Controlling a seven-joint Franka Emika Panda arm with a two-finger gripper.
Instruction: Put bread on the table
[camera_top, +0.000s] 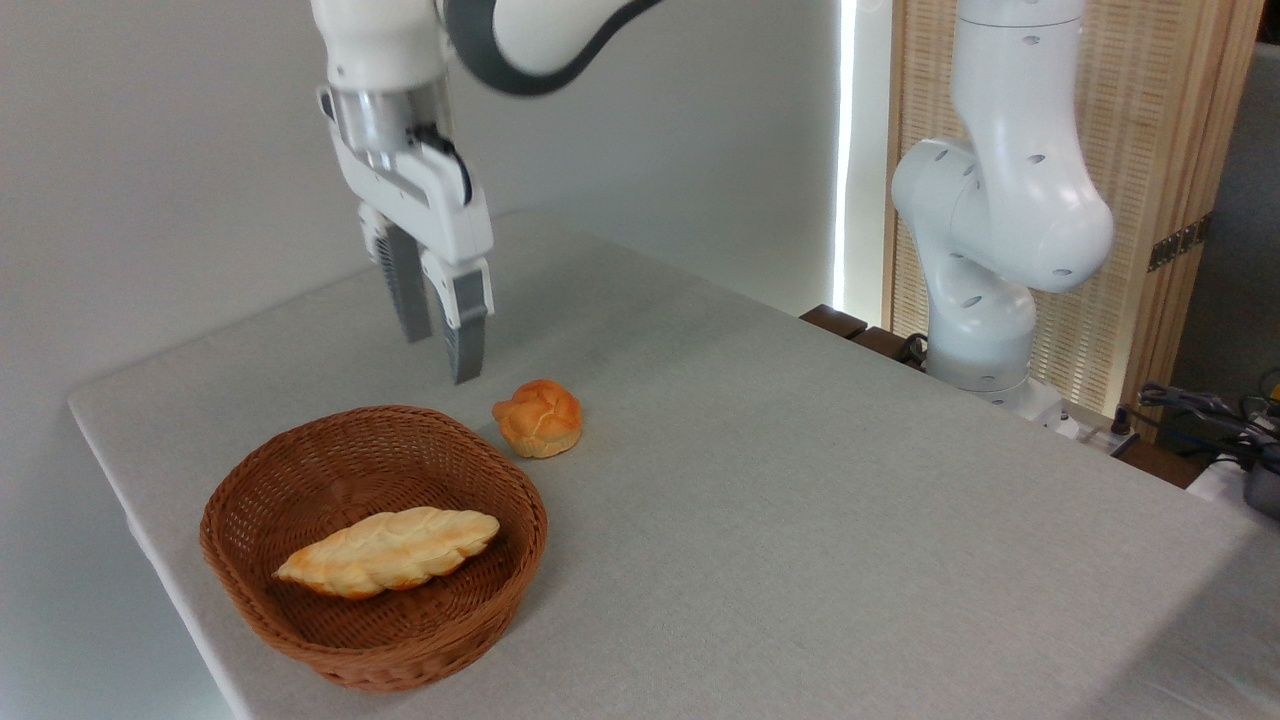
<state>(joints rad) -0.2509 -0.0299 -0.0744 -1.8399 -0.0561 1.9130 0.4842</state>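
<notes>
The bread (539, 417), a small round orange-golden bun with a cracked top, rests on the light grey table (800, 480) just right of the wicker basket's far rim. My gripper (442, 358) hangs in the air above and to the left of the bun, over the table behind the basket. Its two grey fingers point down with a wide gap between them and hold nothing. It does not touch the bun.
A brown wicker basket (262, 590) sits at the front left with a long pale braided loaf (388, 551) lying inside. The arm's white base (985, 300) rises at the table's far right edge. Cables and a dark object (1225, 425) lie beyond the right edge.
</notes>
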